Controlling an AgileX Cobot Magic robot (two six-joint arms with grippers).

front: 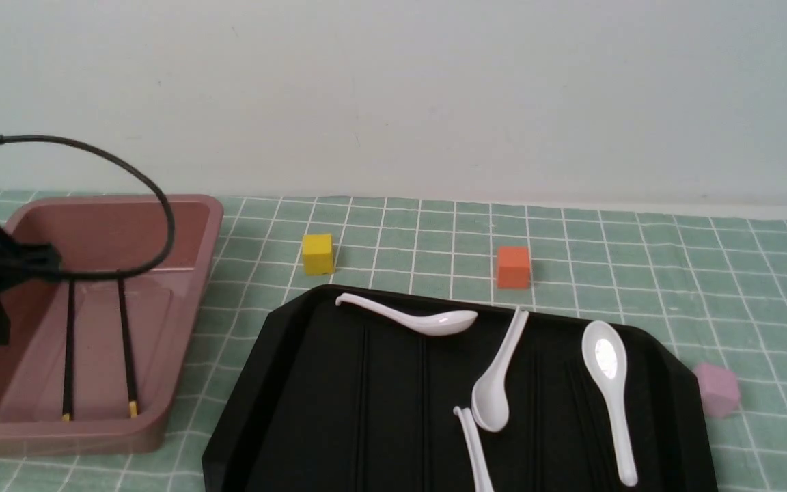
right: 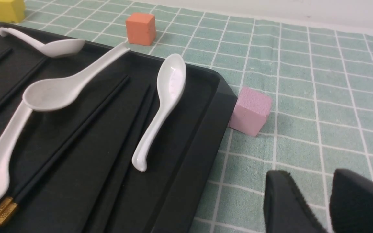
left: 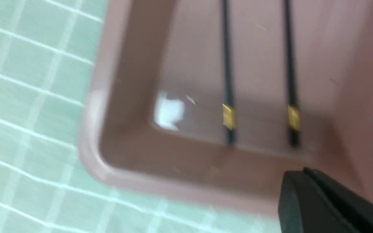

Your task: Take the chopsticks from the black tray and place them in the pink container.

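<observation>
Two thin black gold-tipped chopsticks point(front: 126, 342) lie parallel on the floor of the deep dusty-pink plastic container point(front: 192, 314), left of the glossy black rectangular tray point(front: 339, 410): delivered. A second pair point(right: 70, 139) lies in the tray, so work likely continues. Left end effector point(left: 309, 181), over the container: closed, empty. Right end effector point(right: 312, 184), right of the tray: released, empty.

The chopsticks point(front: 70, 342) are black with gold bands, container point(front: 210, 229) dusty pink, tray point(front: 339, 410) glossy black, cloth point(front: 639, 273) green white-gridded.
</observation>
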